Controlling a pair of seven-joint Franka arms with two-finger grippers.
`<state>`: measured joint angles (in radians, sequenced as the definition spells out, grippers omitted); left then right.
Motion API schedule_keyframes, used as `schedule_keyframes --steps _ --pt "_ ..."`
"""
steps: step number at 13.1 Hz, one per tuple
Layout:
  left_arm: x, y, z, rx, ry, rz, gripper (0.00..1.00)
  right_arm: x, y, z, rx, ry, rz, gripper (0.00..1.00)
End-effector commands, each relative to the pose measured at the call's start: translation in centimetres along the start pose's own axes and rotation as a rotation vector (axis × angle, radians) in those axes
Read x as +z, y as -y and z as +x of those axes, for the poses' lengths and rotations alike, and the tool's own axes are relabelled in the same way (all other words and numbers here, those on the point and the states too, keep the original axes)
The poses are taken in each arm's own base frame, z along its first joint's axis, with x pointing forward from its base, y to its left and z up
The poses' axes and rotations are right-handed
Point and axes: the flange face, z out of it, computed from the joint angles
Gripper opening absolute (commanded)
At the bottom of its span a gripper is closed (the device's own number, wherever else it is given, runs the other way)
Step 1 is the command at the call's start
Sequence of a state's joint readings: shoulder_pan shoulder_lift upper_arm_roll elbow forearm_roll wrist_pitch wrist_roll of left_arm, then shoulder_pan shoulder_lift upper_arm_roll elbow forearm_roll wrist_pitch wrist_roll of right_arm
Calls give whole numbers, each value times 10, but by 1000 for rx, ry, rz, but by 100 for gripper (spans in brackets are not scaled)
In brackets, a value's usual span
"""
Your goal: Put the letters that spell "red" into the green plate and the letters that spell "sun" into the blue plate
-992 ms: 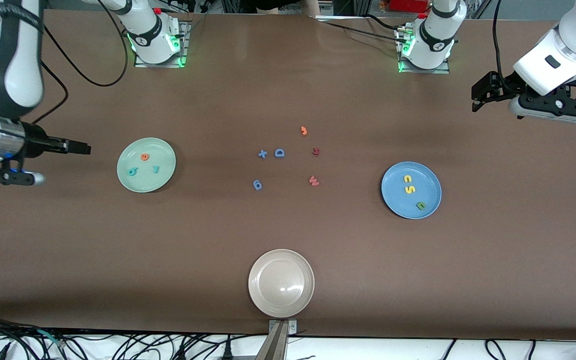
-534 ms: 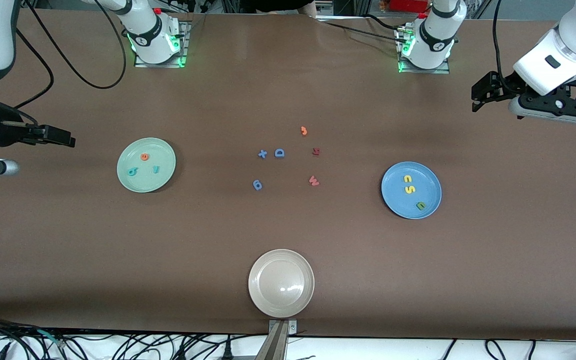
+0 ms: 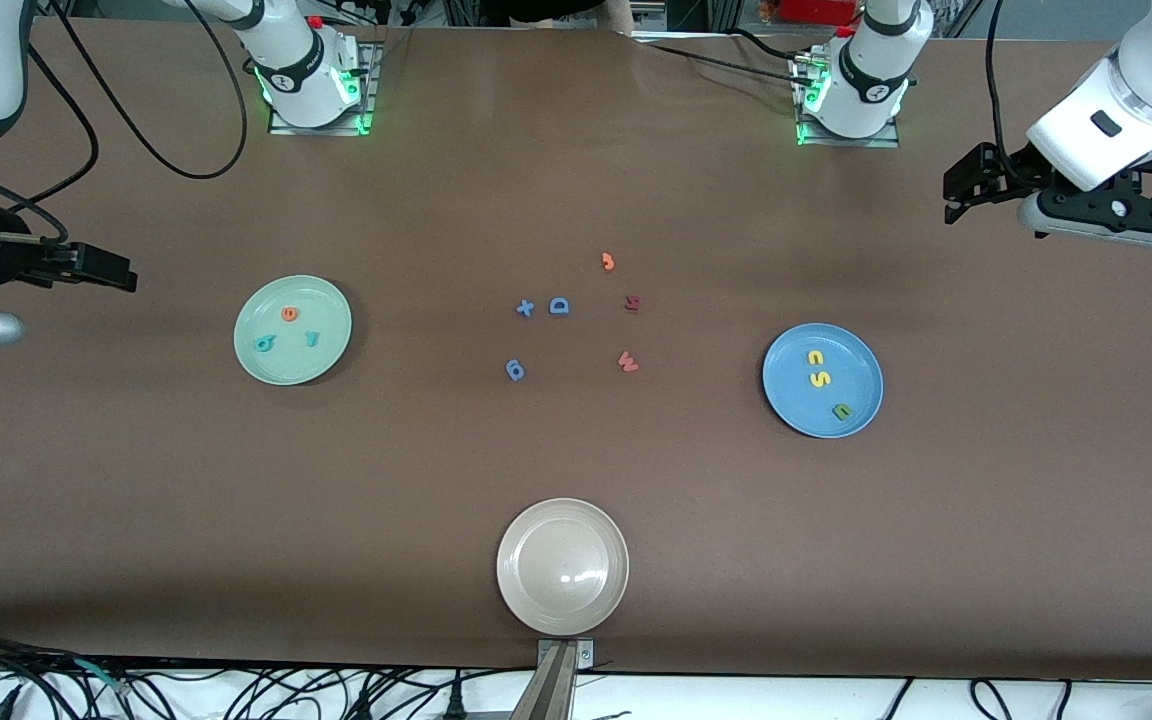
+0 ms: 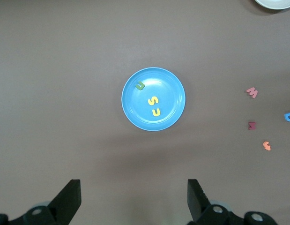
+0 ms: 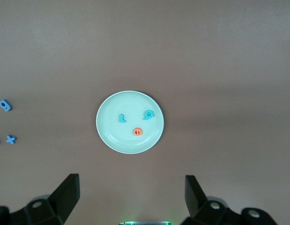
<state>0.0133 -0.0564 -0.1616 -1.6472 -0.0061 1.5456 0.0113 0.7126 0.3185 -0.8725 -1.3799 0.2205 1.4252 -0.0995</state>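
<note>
While both arms hang raised at their own ends of the table, the green plate (image 3: 293, 330) holds the orange "e" (image 3: 289, 313) at twelve o'clock of its floor, the teal "d" (image 3: 265, 343) at eight and the teal "r" (image 3: 312, 339) at four. The blue plate (image 3: 822, 380) carries the yellow "u" (image 3: 816, 357) at twelve, the yellow "s" (image 3: 820, 380) in the middle and the olive "n" (image 3: 841, 410) at five. The right gripper (image 5: 130, 194) hangs over bare table beside the green plate, jaws spread wide with nothing between them. The left gripper (image 4: 134, 197) hangs likewise near the blue plate, wide apart and holding nothing. Between the plates lie a blue "D" (image 3: 559, 306), a red "W" (image 3: 627, 361) and other loose pieces; a beige plate (image 3: 562, 566) sits nearest the front camera.
</note>
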Motion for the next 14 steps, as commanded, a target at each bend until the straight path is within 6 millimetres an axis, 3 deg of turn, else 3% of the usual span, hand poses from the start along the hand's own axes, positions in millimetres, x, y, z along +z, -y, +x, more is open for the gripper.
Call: schedule_keyframes --steps 1,6,9,14 --pt "-3 0 0 -3 5 -30 100 -7 7 -2 -1 -7 -25 99" --pt "-3 -2 0 0 5 -30 100 -4 2 3 -4 -8 -14 99" --pt "-4 0 0 -3 3 -30 100 -20 5 0 -19 -63 -54 99" --pt "-3 -1 0 -2 5 -30 100 -17 -17 2 -9 -78 -29 99"
